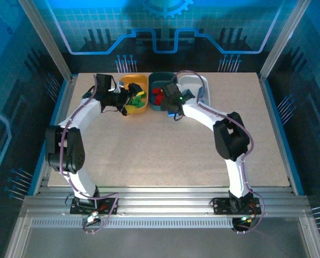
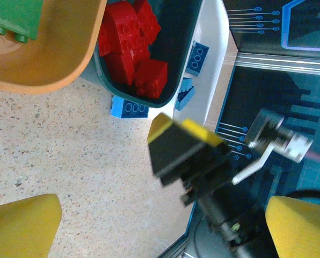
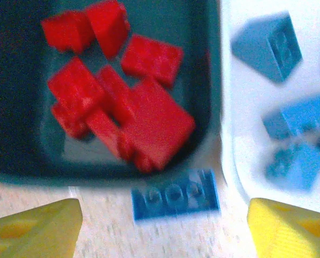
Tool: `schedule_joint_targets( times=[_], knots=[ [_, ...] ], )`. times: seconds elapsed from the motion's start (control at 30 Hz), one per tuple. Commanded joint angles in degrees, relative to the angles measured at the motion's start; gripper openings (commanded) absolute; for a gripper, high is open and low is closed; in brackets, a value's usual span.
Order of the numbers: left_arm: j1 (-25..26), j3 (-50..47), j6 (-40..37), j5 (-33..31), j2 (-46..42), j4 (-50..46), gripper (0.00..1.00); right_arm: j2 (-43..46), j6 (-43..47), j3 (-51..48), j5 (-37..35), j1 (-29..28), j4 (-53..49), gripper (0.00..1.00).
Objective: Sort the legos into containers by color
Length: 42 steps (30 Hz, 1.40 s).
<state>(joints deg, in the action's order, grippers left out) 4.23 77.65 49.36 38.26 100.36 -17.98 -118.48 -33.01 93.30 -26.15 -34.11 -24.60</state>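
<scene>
Tabletop — blue lego beside teal tub

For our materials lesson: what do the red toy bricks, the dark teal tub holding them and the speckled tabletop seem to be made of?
Red toy bricks: probably hard moulded plastic; even colour, round studs, slight sheen.
Dark teal tub: likely plastic too; smooth rounded wall, one even colour.
Speckled tabletop: matte beige with dark flecks; laminate or stone-look composite, cannot tell which.

the red legos look like glossy moulded plastic, the speckled table matt and faintly grainy.
</scene>
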Motion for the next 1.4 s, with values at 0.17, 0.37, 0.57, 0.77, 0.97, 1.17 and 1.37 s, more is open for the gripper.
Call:
schedule_joint_targets(
  times=[0.17,0.37,0.57,0.77,0.97,1.17,1.37],
  knots=[
    [0.78,1.7,-1.4,1.2,-0.95,-1.45,0.99,0.71,-1.82,-5.17,-2.86,-2.63,-0.01,0.82],
    [0.78,1.8,-1.81,0.87,-1.02,-1.85,0.99,-1.88,-1.57,-5.65,-2.41,-2.21,-0.02,0.84],
    [0.87,1.65,-1.89,0.85,-0.57,-1.97,0.99,-5.47,-0.55,-1.63,1.18,0.03,-0.1,0.85],
    [0.87,1.98,-2.16,0.76,-0.44,-2.19,0.99,-8.48,0.74,1.95,2.04,1.04,-1.75,0.85],
    [0.87,2.07,-2.28,0.76,-0.22,-2.32,0.99,-11.16,2.92,4.9,4.4,2.05,-1.83,0.84],
    [0.87,2.16,-2.3,0.76,-0.15,-2.33,0.99,-11.86,2.26,7.18,3.66,2.85,-5.33,0.84],
    [0.87,2.24,-2.33,0.94,-0.22,-2.34,0.99,-17.71,3.79,14.83,5.78,3.17,-11.82,0.81]
  ],
)
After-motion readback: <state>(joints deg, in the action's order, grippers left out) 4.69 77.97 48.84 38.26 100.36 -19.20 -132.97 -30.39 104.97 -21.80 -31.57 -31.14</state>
